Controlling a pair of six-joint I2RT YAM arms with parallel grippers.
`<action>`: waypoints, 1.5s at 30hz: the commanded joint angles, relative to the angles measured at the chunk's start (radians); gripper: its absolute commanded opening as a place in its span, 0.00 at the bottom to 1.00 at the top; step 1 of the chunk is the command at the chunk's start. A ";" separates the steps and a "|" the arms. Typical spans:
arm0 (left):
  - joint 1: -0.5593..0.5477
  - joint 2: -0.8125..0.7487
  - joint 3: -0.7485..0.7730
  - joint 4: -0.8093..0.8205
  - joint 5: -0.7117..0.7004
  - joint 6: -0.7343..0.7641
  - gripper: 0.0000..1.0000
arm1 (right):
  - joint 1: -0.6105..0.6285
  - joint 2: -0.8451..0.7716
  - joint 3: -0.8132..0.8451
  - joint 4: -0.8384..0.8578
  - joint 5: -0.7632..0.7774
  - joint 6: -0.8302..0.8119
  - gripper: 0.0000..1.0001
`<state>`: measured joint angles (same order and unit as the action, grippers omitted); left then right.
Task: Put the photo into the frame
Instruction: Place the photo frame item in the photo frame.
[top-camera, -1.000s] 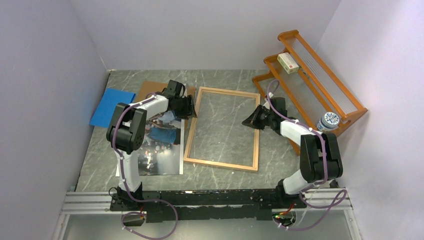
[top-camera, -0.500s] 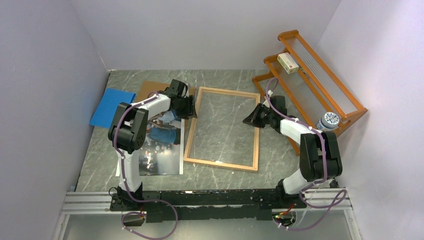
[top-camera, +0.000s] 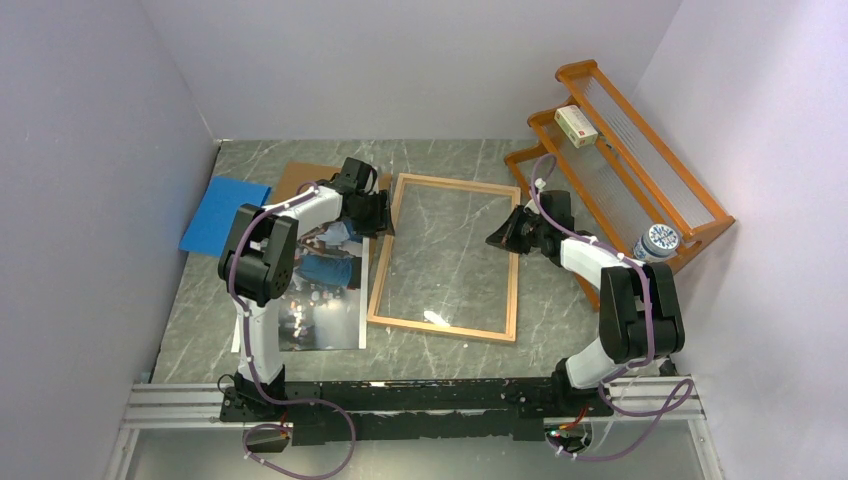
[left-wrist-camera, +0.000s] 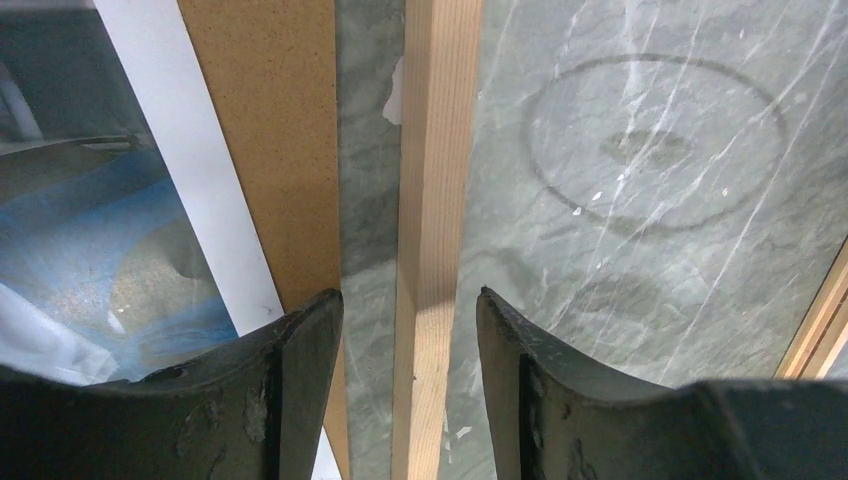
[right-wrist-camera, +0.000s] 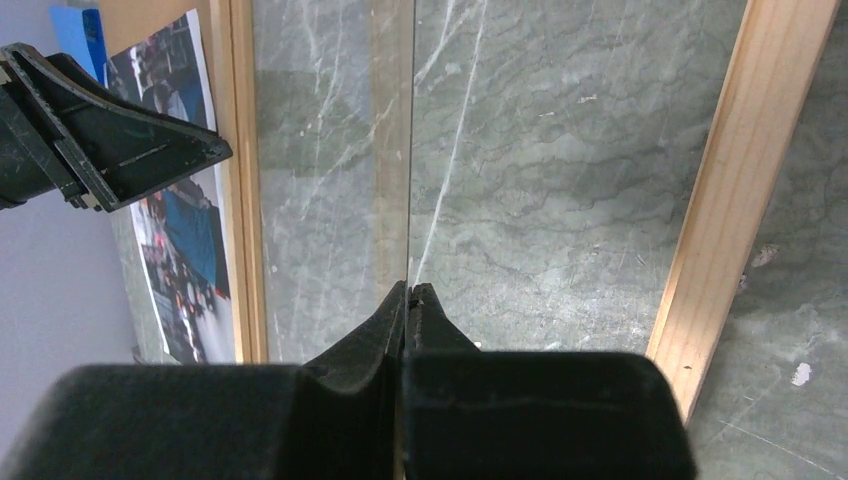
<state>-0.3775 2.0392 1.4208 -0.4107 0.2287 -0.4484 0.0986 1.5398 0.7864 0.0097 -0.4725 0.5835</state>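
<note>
- The left gripper (left-wrist-camera: 410, 300) straddles the left rail of the frame (left-wrist-camera: 435, 150), jaws apart and not clamping, likely to steady it.
- The right gripper (right-wrist-camera: 408, 292) is pinched tight on the clear pane (right-wrist-camera: 400, 150), apparently tilting it up to admit the photo (top-camera: 320, 300).

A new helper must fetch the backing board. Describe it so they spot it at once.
Find the wooden frame lying flat in the middle of the grey table. Left of its far corner, a flat board peeks out from under the photo, with a blue sheet further left. It alone is plain brown, with no picture and no border.
</note>
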 joint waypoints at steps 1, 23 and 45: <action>-0.026 0.085 -0.031 -0.036 -0.016 0.020 0.59 | 0.001 -0.002 0.029 0.075 0.005 -0.038 0.00; -0.026 0.068 -0.030 -0.048 -0.038 0.011 0.54 | 0.014 0.028 0.099 -0.058 0.038 0.009 0.38; -0.024 0.004 0.015 -0.101 -0.003 -0.005 0.79 | 0.059 -0.073 0.187 -0.405 0.550 0.007 0.96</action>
<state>-0.3973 2.0392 1.4467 -0.4339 0.2253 -0.4503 0.1570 1.5085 0.9485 -0.3496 -0.0486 0.5850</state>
